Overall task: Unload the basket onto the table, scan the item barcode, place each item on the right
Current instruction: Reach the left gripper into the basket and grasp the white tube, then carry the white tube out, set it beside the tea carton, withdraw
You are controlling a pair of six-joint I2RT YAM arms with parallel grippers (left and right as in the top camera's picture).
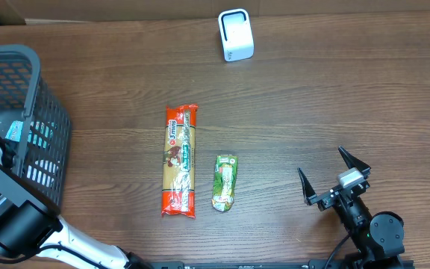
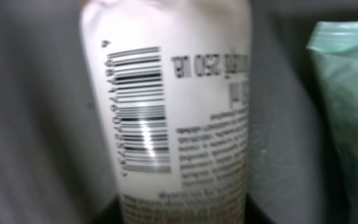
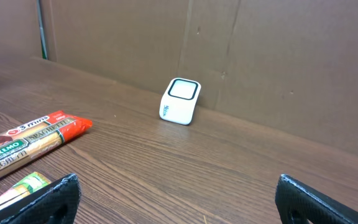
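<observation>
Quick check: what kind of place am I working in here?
Probably a mock shop checkout: a white scanner at the back, a grey mesh basket on the left, and a spaghetti pack on the table.

Overhead cam is hanging above and looking straight down at the whole table (image 1: 312,97), taking in the basket (image 1: 21,67) on the left and the scanner (image 1: 236,35) at the far edge. Right wrist cam is sitting low near the tabletop and facing across it toward the cardboard wall (image 3: 260,62). It's sharing the scanner (image 3: 179,101), the spaghetti packet (image 1: 180,161) and the green packet (image 1: 225,181) with the overhead. Left wrist cam is staring point-blank at a white bottle (image 2: 179,112), so close everything's blurring and the barcode (image 2: 138,109) is running most of the frame's height.
</observation>
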